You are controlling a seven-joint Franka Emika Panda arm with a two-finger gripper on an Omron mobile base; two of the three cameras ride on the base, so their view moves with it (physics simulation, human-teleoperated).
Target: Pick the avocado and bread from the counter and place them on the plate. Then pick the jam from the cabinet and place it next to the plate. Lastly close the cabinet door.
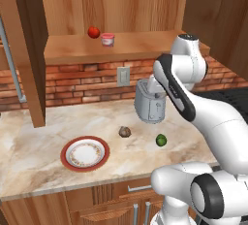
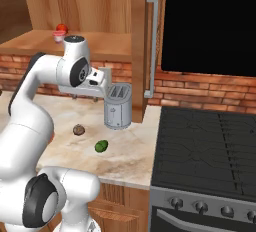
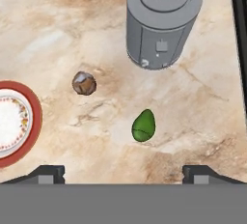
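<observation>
Well above the counter, the gripper gapes wide over the avocado.

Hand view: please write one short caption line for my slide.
Open gripper hovering above the counter, with avocado, bread, toaster and plate below.

The marbled counter carries the red-rimmed plate, the bread, the avocado and a grey toaster, all apart.
</observation>
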